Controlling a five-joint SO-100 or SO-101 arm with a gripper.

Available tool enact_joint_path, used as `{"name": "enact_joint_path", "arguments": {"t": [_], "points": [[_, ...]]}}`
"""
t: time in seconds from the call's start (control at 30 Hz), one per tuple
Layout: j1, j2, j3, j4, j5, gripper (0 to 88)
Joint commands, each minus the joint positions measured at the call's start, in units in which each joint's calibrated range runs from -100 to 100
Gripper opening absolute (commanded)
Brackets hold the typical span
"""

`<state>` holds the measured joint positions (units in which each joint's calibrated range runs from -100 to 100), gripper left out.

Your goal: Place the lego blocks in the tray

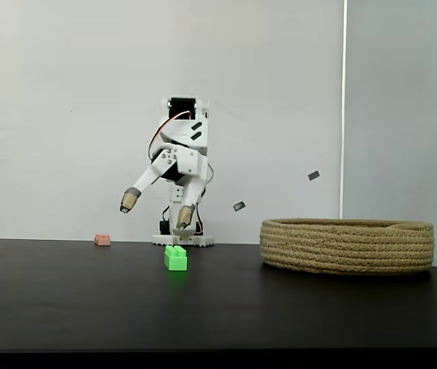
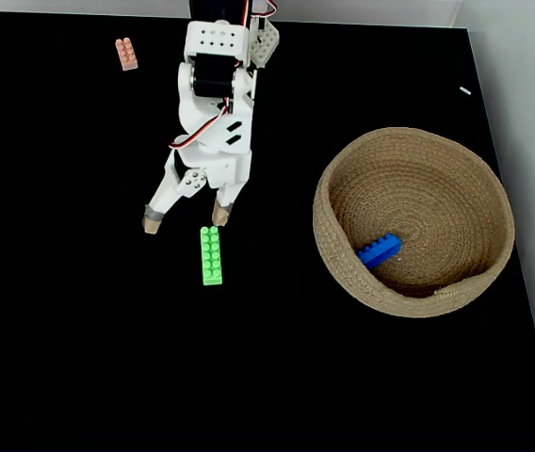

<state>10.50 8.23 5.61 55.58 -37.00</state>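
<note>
Item 1, green lego block (image 2: pixel 211 255): long, two studs wide, laid flat on the black bench (image 2: pixel 79 358), long axis running top to bottom in the top-down fixed view. Seen end-on in the side fixed view (image 1: pixel 175 258), w/ a faint green reflection below it. Well apart from the tray, to its left in both fixed views.

Item 2, blue lego block (image 2: pixel 379 250): lying inside the tray (image 2: pixel 343 160) on its floor, angled, toward the lower wall as seen from above. Hidden by the wall in the side fixed view.

Item 3, pink lego block (image 2: pixel 126 54): on the bench near the far edge, left of the arm base in the top-down fixed view; small and far back in the side fixed view (image 1: pixel 102 240). Well apart from items 1 and 2.

Tray: round, coiled tan rope, low wall, one part of the rim sagging at lower right from above. Placed at the right of the bench (image 1: pixel 348 246).

End effector (image 2: pixel 186 221): fingers spread wide, nothing held. Tan-tipped; one tip (image 2: pixel 220 217) is just above the near end of item 1 in the top-down fixed view. In the side fixed view (image 1: pixel 157 208) the tips are above block level; contact looks unlikely, though depth is hard to judge.

White arm (image 2: pixel 215 94): leaning fwd from its base at the far edge.
</note>
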Motion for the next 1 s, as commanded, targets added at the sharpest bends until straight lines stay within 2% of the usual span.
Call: {"name": "enact_joint_path", "arguments": {"t": [0.0, 0.47, 0.97], "points": [[-0.4, 0.9, -7.1, 0.2, 0.0, 36.1], [-4.3, 6.7, -10.1, -0.7, -1.4, 36.0], [-4.7, 10.1, -9.8, -4.5, -0.1, 35.9]]}}
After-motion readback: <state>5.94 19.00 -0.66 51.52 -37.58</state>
